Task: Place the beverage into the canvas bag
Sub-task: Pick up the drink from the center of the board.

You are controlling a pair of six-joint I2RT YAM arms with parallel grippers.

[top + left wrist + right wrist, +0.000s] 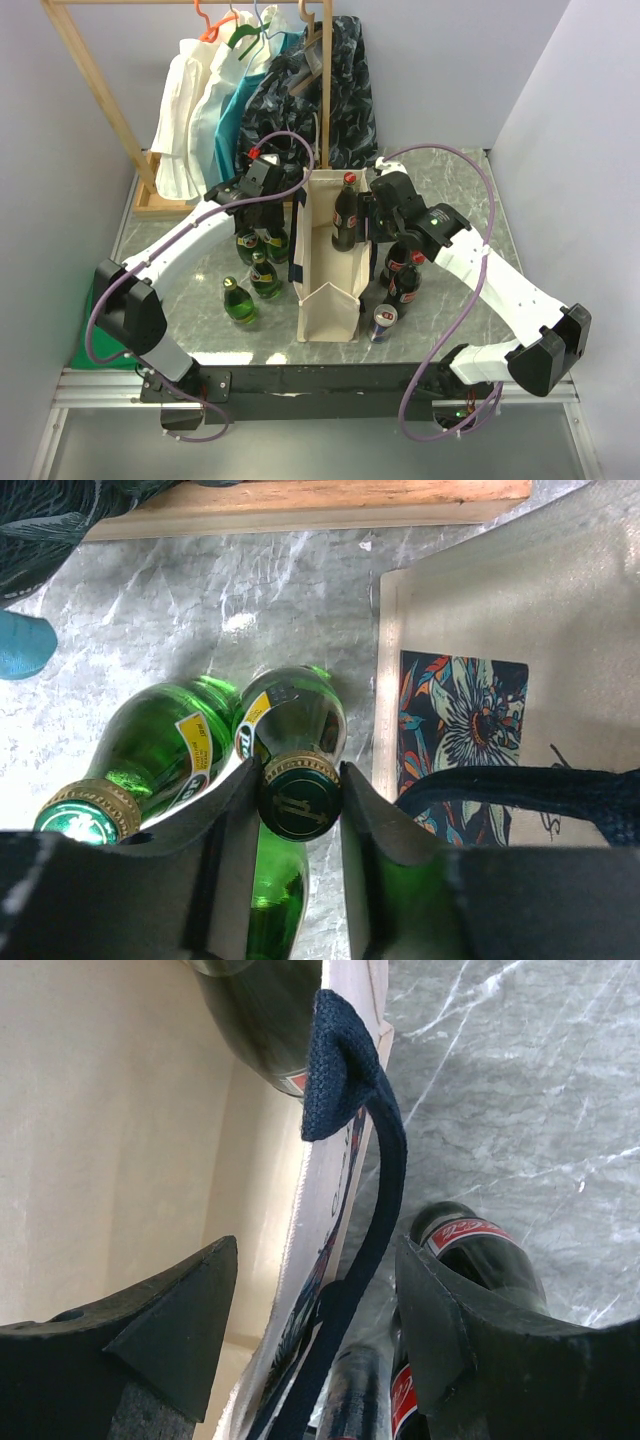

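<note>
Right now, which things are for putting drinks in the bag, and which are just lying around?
For the job: canvas bag; green bottle; left gripper around its cap; right gripper astride the bag's wall.
Just lying about: hanging clothes; wooden rack.

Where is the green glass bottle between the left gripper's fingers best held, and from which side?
Grip the green glass bottle at its narrow neck under the gold cap, coming from straight above: it stands upright, with another green bottle close beside it.

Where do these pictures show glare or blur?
Left wrist view: glare whitens the table at left, bright spots on the green bottle; right wrist view: near fingers dark and soft, bag handle sharp; top view: glare spots at the table's front edge.
</note>
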